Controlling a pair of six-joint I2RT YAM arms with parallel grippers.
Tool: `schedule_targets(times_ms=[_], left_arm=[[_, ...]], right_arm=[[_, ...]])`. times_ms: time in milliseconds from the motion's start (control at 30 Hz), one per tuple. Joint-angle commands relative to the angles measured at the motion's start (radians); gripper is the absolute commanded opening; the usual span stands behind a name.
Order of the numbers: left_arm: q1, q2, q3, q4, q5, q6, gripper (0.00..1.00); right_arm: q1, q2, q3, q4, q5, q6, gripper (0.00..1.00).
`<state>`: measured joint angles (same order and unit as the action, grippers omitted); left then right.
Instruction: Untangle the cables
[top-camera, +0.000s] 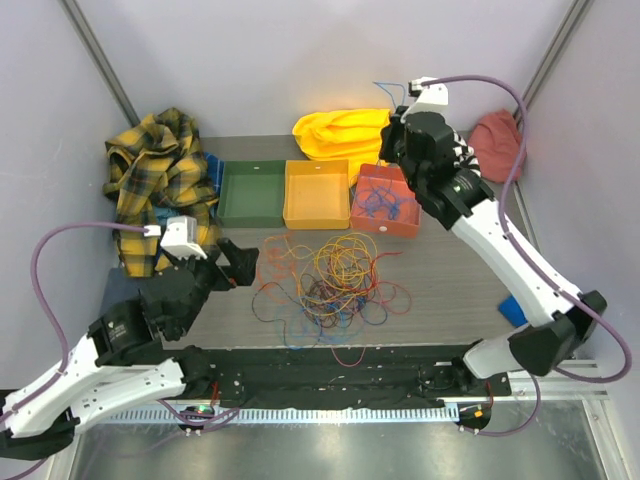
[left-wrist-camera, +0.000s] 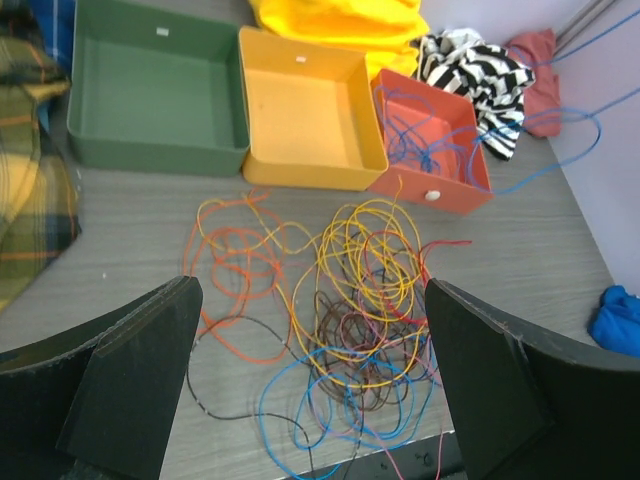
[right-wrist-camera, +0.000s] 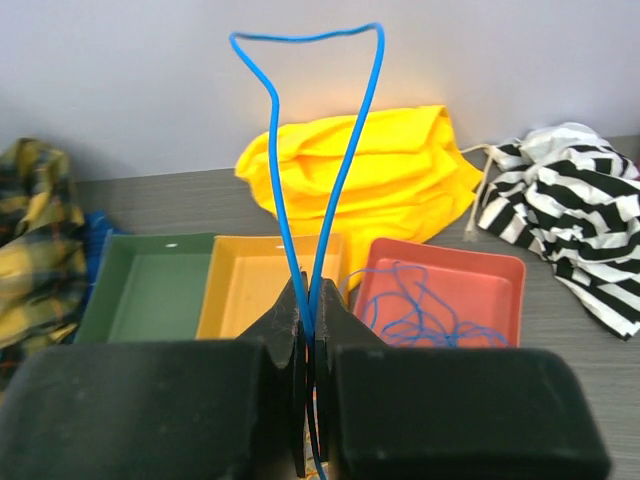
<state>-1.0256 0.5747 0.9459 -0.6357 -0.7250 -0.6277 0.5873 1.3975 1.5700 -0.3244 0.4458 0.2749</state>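
- Top external view is showing the table carrying a row of bins at the back: a green tray, a yellow tray and a red tray, apparently waiting to take sorted cables.
- Lying in front of those bins and between the two arms, the tangle of orange, yellow, blue, red and dark cables is spreading over the table, mostly knotted together.
- Loose blue wire is already sitting in the red tray, while the other two are standing bare, so the sorting is looking barely begun.
- Hovering high at the near edge of the tangle, the left gripper is standing with its jaws fully apart and nothing between them, probably lining up a pick.
- Raised above the red tray, the right gripper is pinching tight on a blue cable, whose loop is sticking up past the fingers. It is likely holding the wire high so the tail is hanging clear of the pile before being dropped in.
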Motion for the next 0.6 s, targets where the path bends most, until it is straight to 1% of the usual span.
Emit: schedule_targets(times_ms=[0,100,200,367,400,433,467,500,533,567], left_arm=[[0.002,-0.058,-0.104,-0.045,0.005,-0.144,1.00],[0.002,-0.081,-0.145,-0.053,0.025,-0.170,1.00],[0.002,-0.078,-0.153,-0.068,0.032,-0.178,1.00],[0.001,-0.065,-0.160,-0.079,0.032,-0.182,1.00],[0.001,-0.061,-0.162,-0.081,0.033,-0.182,1.00],[0.002,-0.059,-0.165,-0.079,0.035,-0.184,1.00],[0.001,-0.056,-0.165,-0.081,0.038,-0.185,1.00],[0.002,-0.050,-0.167,-0.079,0.041,-0.185,1.00],[0.001,-0.049,-0.167,-0.081,0.041,-0.188,1.00],[0.002,-0.046,-0.168,-0.081,0.042,-0.188,1.00]], right_arm=[[-0.084,0.086,0.077,0.025,-0.005,-0.003,0.01],[-0.133,0.167,0.094,0.047,-0.025,0.007,0.01],[-0.165,0.242,0.088,0.079,-0.047,0.027,0.01],[-0.184,0.363,0.096,0.096,-0.049,0.043,0.01],[-0.184,0.400,0.099,0.090,-0.044,0.052,0.02],[-0.187,0.415,0.107,0.067,-0.041,0.053,0.15],[-0.187,0.431,0.110,0.056,-0.036,0.056,0.48],[-0.188,0.442,0.108,0.044,-0.023,0.063,0.57],[-0.188,0.446,0.093,0.033,-0.015,0.069,0.62],[-0.187,0.440,0.078,0.033,-0.012,0.070,0.70]])
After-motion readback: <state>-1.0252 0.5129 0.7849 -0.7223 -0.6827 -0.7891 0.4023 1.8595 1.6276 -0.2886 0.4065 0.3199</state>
